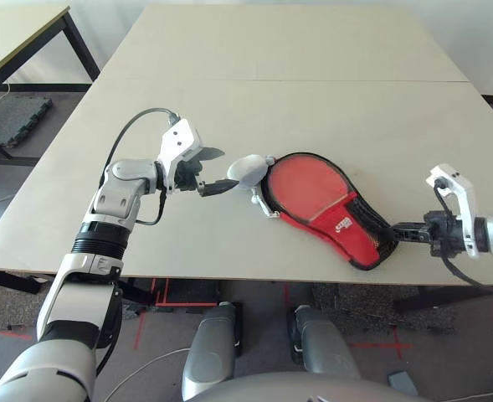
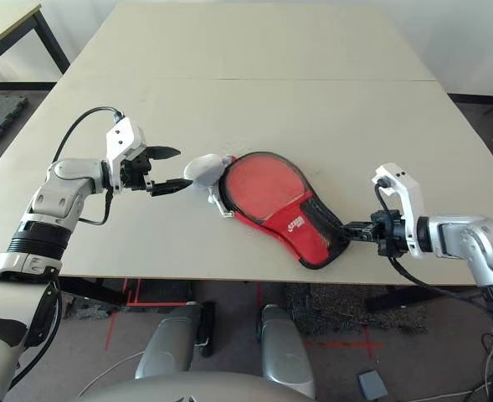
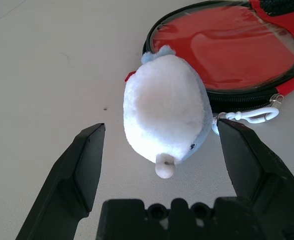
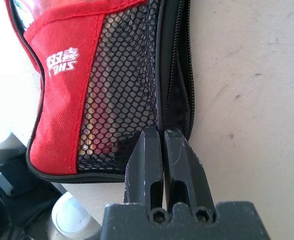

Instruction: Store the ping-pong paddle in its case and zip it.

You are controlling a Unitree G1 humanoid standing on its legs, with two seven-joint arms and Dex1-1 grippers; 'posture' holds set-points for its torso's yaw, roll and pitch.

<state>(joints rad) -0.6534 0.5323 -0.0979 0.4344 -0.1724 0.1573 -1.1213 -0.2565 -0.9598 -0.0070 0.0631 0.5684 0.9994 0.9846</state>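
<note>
The red case [image 1: 340,224] lies flat near the table's front edge, with its round end toward my left arm. Inside its black zipper rim shows the glossy red face of the ping-pong paddle [image 1: 309,186]. The handle is covered by the red fabric and the mesh pocket [image 4: 122,75]. A grey-blue plush charm [image 1: 248,170] and a white clip [image 1: 267,209] hang off the round end. My left gripper [image 1: 226,168] is open, its fingers either side of the charm [image 3: 164,107] without touching it. My right gripper [image 1: 397,228] is shut, with its tips against the black zipper edging [image 4: 174,65] at the case's narrow end.
The beige table [image 1: 313,100] stretches far behind the case, with a seam across its middle. The case's narrow end lies close to the front edge. A second table [image 1: 20,33] stands at the back left, with dark floor mats below it.
</note>
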